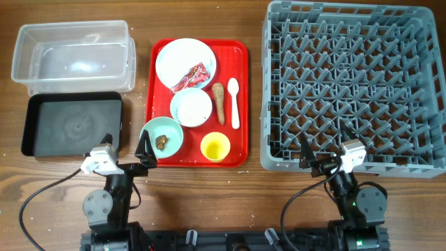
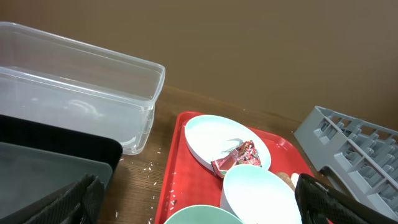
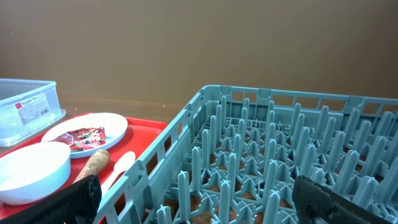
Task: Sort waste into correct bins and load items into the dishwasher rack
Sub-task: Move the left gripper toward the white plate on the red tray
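Observation:
On the red tray (image 1: 240,56) lie a round plate (image 1: 180,57) with the red-and-white wrapper (image 1: 191,78), a pale blue bowl (image 1: 191,108) with something white in it, a brown stick (image 1: 219,102), a white spoon (image 1: 234,103), a green bowl (image 1: 171,129) holding a brown lump (image 1: 162,141), and a yellow cup (image 1: 215,146). Rice grains (image 2: 149,168) are scattered on the table. No tissue can be made out. The clear tub (image 1: 73,56) and black tray (image 1: 73,124) are at the left and the grey rack (image 1: 352,84) at the right. My left gripper (image 1: 125,144) is open by the green bowl. My right gripper (image 1: 325,148) is open over the rack's front edge.
The rack (image 3: 267,155) fills the right wrist view, with the tray's spoon (image 3: 121,165) and stick (image 3: 93,165) to its left. The left wrist view shows the tub (image 2: 74,93), the plate (image 2: 211,134) and the blue bowl (image 2: 258,196). Bare wooden table lies along the front edge.

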